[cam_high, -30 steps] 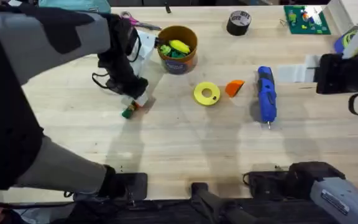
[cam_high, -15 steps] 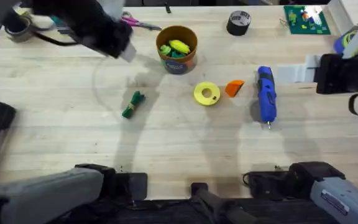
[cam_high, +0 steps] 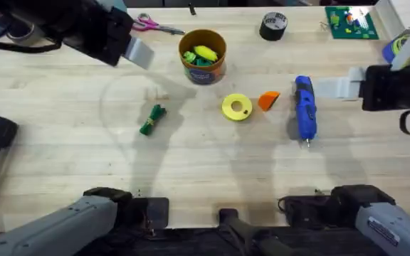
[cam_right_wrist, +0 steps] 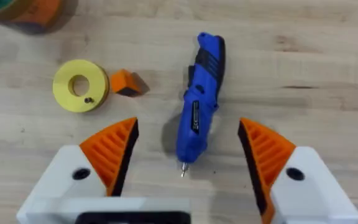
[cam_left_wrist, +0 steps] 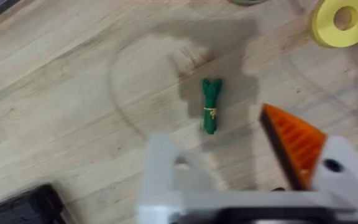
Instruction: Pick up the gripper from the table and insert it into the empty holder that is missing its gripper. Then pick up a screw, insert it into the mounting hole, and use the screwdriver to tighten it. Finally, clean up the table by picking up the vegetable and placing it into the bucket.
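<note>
I see the loose gripper (cam_high: 268, 100), the small orange wedge, lying on the table (cam_high: 205, 171) between the yellow disc (cam_high: 236, 107) and the screwdriver (cam_high: 304, 109), just beside the disc. It hasn't moved; my left arm has drifted slightly farther toward the far left corner since half a second ago. The left gripper (cam_left_wrist: 241, 162) is empty, showing one orange pad (cam_left_wrist: 294, 142) opposite a bare white holder (cam_left_wrist: 160, 168). The right gripper (cam_right_wrist: 188, 152) stands wide open, empty, above the screwdriver, whose long axis runs near-to-far, metal tip toward me. The vegetable (cam_high: 151, 119) lies alone, well left of the bucket (cam_high: 203, 55).
</note>
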`<action>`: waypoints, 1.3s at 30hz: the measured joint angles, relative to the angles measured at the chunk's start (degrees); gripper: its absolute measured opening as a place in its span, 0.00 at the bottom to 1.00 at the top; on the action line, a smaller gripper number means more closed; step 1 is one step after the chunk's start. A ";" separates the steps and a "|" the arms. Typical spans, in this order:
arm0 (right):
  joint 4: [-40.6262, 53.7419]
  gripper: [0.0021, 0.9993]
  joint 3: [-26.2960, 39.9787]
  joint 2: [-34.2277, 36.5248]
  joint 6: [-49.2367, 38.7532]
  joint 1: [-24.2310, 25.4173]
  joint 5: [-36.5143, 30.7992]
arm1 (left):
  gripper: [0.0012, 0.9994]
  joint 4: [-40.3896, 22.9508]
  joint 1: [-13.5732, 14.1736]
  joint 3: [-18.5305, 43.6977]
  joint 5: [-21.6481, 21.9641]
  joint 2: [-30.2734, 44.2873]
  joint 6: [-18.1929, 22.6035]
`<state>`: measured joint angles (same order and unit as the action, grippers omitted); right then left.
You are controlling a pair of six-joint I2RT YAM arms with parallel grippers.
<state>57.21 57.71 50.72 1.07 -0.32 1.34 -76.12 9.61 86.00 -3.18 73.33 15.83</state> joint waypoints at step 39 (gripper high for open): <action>16.24 1.00 0.02 0.00 -0.01 0.00 0.00 | 0.99 37.27 -8.66 -8.46 -1.76 -4.35 1.79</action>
<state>73.45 57.74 50.72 1.06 -0.32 1.34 -38.85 0.95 77.54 -4.94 68.97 17.62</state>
